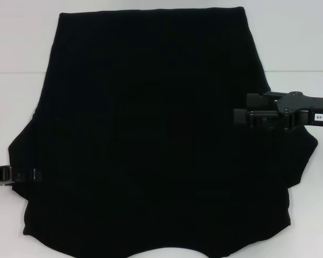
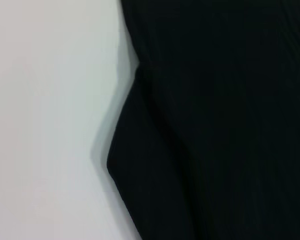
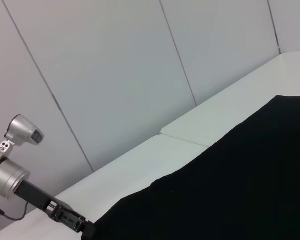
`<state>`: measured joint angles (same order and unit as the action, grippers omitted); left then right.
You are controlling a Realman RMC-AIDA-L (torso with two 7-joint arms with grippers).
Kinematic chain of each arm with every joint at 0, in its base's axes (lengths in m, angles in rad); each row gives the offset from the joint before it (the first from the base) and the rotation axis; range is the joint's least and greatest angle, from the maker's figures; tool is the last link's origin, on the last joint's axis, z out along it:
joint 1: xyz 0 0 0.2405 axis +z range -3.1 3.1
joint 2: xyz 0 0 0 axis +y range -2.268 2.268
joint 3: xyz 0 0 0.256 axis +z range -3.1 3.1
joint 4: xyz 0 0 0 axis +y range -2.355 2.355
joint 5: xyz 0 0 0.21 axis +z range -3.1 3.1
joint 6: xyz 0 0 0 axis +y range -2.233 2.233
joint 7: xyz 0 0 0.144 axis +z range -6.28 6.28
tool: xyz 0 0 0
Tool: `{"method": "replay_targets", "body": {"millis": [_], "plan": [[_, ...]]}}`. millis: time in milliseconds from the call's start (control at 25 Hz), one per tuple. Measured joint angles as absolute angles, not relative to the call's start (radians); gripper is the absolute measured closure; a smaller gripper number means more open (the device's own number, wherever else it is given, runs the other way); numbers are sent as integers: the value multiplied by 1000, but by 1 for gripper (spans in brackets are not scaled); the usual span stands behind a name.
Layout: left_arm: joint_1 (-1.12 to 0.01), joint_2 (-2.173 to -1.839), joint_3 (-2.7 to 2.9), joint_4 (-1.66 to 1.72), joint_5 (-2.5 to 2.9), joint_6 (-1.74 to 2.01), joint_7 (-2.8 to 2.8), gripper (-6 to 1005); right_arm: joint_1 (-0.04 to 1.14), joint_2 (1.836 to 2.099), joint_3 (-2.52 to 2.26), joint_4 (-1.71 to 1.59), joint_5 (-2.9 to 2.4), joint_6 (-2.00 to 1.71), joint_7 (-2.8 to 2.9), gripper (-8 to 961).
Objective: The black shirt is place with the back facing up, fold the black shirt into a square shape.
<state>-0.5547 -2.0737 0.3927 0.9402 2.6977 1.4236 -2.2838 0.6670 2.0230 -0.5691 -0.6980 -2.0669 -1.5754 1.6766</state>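
The black shirt lies spread flat on the white table, hem toward the far side and collar at the near edge. My left gripper is low at the shirt's left sleeve edge, its tips touching the cloth. It also shows in the right wrist view, where the left gripper meets the fabric border. My right gripper hovers over the right side of the shirt, near the right sleeve, its two fingers apart with nothing between them. The left wrist view shows only the shirt and its sleeve edge on the table.
Bare white table surface surrounds the shirt on the left, right and far sides. Grey wall panels rise behind the table's far edge.
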Motion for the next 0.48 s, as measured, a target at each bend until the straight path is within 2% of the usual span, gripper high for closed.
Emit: {"method": "replay_targets", "body": {"millis": [40, 280, 480], "plan": [[-556, -2074, 396, 940, 2702, 1421, -2286, 99, 667, 2023, -569, -698, -2067, -1575, 1677, 71], [-562, -2073, 395, 946, 2709, 1413, -2298, 316, 666, 2023, -569, -698, -2056, -1575, 1677, 69], [-565, -2072, 395, 942, 2713, 1405, -2300, 425, 662, 2023, -569, -698, -2053, -1575, 1677, 69]]}}
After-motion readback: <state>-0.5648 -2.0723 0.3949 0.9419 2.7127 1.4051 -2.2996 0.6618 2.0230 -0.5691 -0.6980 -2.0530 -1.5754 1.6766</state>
